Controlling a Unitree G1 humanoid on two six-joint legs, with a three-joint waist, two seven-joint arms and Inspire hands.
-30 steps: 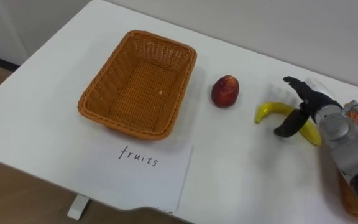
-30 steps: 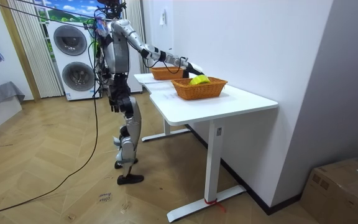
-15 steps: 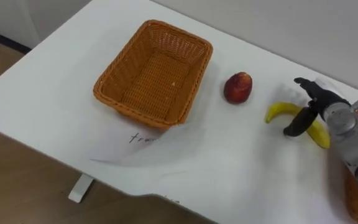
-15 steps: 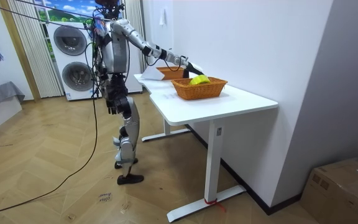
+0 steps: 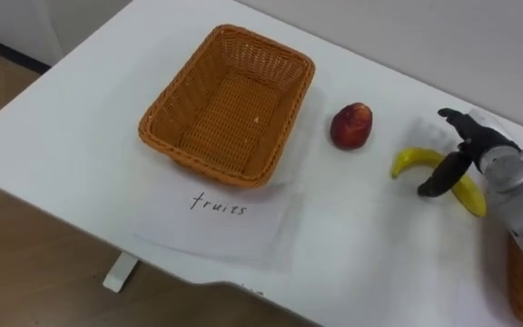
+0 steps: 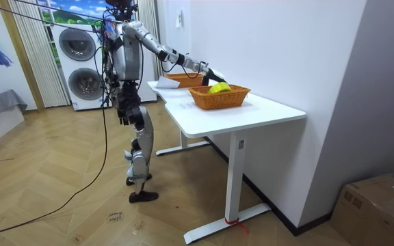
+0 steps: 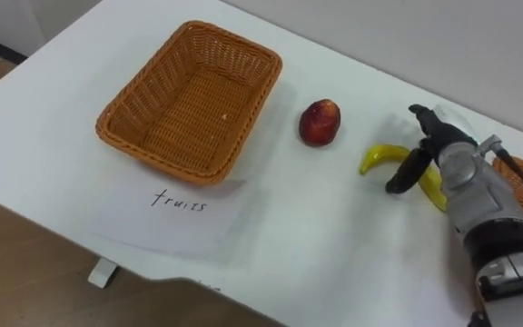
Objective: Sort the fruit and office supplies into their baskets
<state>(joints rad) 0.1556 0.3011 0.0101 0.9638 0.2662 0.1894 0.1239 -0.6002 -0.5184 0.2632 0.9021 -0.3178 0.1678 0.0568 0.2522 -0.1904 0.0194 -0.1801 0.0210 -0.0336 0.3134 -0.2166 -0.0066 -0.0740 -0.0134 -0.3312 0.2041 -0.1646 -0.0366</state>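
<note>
1. White counter (image 5: 352,254) set against a plain wall carries the sorting; the robot stands at its edge with its right arm stretched over the top.
2. The right robot hand (image 5: 479,150) hovers over the banana (image 5: 409,160), fingers straight above it and thumb dropped on the near side. It is released and grasps nothing, a straddle that looks set to close round the fruit's middle.
3. The banana lies flat beneath the hand, its free end pointing to the hand's left.
4. A red fruit (image 5: 350,125) sits just past that end, apart from it.
5. Well to the hand's left, the empty wicker basket (image 5: 198,163) rests on a paper label (image 5: 234,227), probably marking the fruit's destination.
6. A second basket (image 6: 217,102) stands at the hand's right, holding something yellow.
</note>
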